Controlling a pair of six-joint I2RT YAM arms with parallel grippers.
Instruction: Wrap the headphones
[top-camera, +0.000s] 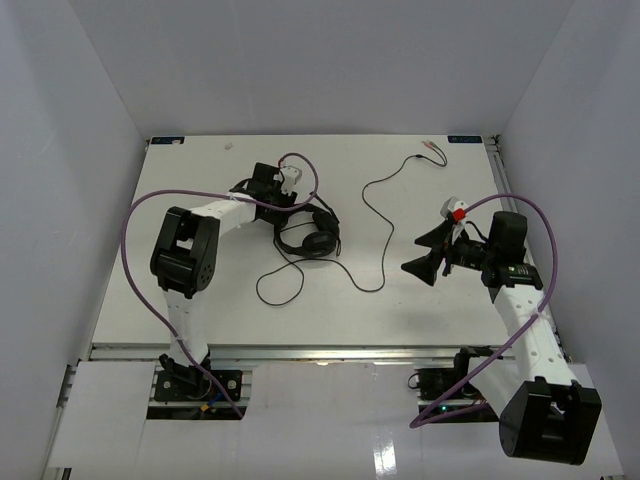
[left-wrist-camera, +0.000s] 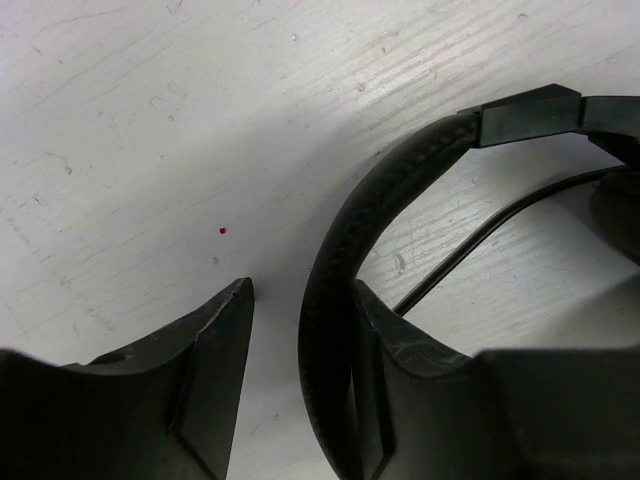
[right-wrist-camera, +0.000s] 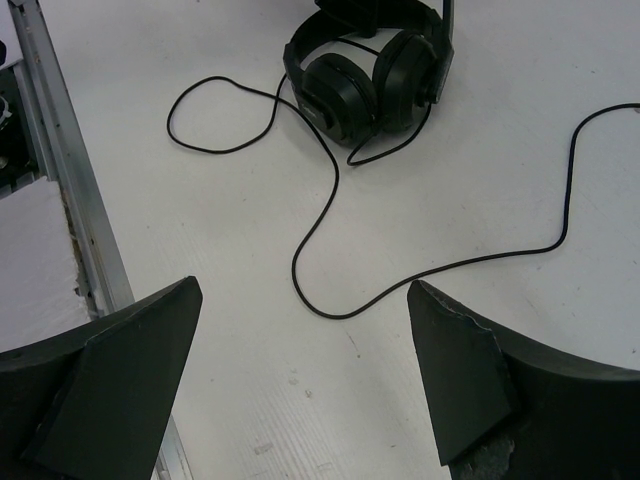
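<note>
At mid tabletop (top-camera: 200, 300) headphones (top-camera: 308, 232) lie w/ cable (top-camera: 372, 215) loose; left tool (left-wrist-camera: 300, 290) part-open astride headband (left-wrist-camera: 400, 170), prob. to anchor it, not clamped; right tool (right-wrist-camera: 305, 285) wide apart, empty, above cable.

You'll find no readable text, brand or number here: none on the headphones (top-camera: 305, 236), and the small pale label (top-camera: 516, 271) on the right arm (top-camera: 527, 318) is too small to read.

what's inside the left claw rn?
Headband sits inside the left claw, against one finger, with a gap to the other. Bare table shows in the gap; the fingers cover what's beneath them.
</note>
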